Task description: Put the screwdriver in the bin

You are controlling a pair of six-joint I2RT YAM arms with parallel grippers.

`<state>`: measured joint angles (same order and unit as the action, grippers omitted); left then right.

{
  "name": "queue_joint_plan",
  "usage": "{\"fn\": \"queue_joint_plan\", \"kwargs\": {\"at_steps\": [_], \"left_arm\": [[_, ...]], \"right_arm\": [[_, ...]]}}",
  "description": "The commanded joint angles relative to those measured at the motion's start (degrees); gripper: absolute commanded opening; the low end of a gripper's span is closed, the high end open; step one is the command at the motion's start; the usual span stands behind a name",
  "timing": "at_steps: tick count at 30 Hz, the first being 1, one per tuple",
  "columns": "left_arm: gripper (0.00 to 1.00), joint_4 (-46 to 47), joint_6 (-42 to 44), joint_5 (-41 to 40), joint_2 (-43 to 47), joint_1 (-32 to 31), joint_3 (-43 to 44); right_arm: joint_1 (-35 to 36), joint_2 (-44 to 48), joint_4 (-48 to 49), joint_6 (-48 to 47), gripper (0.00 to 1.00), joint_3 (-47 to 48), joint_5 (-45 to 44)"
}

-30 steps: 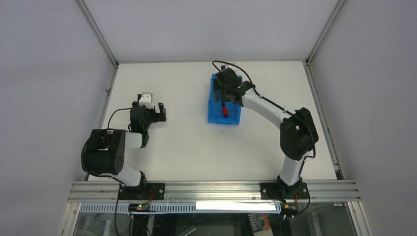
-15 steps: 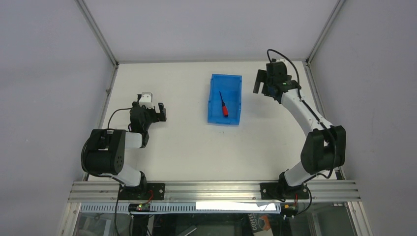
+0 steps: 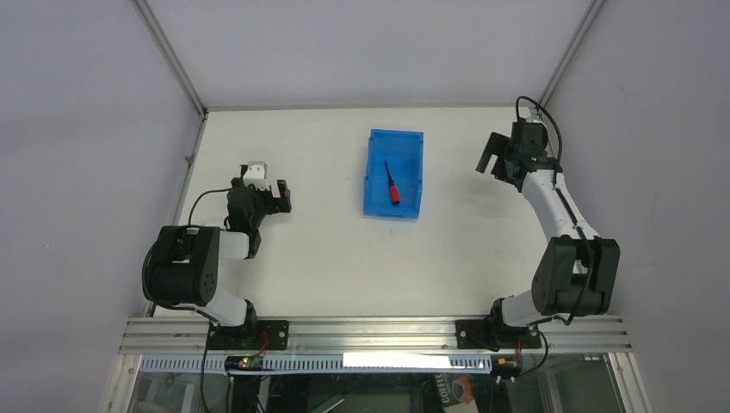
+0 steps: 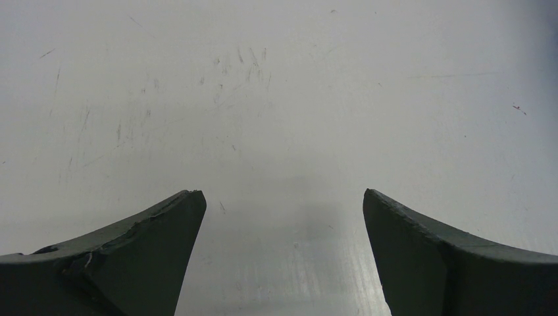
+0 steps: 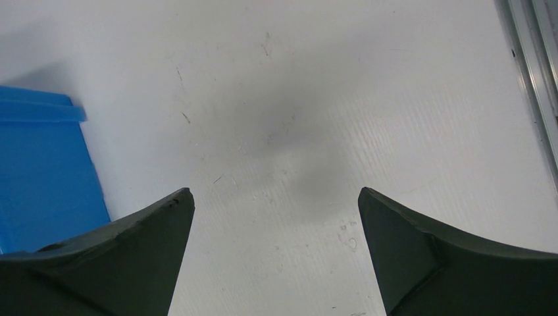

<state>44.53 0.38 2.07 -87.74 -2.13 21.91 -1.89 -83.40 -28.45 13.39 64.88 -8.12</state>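
Left gripper point(image 4: 283, 197) hovers over the worktop point(image 3: 327, 258), fingers wide, empty. The screwdriver point(image 3: 392, 186) lies inside the bin point(image 3: 396, 134). Right gripper point(image 3: 493, 160) hangs apart to the bin's right, fingers wide, empty. Placement looks done; next probably only calls for parking the arm.

Right arm point(image 3: 558, 205) swings off the bin point(image 3: 370, 181) and out to the right. A second ago the right tool point(image 3: 494, 163) sits low over the bin's far half. Half a second ago it is just right of the bin. Now it hangs well apart from it, near the desk's point(image 3: 327, 241) right edge. Jaws widen in the first half of that second and now stand spread, nothing between them. Screwdriver point(image 3: 392, 184), earlier part hidden under the tool, now lies fully exposed inside the bin.
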Motion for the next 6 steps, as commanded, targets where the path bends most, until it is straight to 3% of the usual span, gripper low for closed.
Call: {"fn": "queue_joint_plan", "kwargs": {"at_steps": [1,6], "left_arm": [[0.99,1.7,-1.13,1.19,1.41,0.37,-0.11],[0.99,1.7,-1.11,1.23,1.46,0.38,-0.11]], "right_arm": [[0.31,3.57,4.72,-0.56,0.99,-1.54,1.54],[0.31,4.04,5.17,-0.52,0.99,-2.13,1.52]]}}
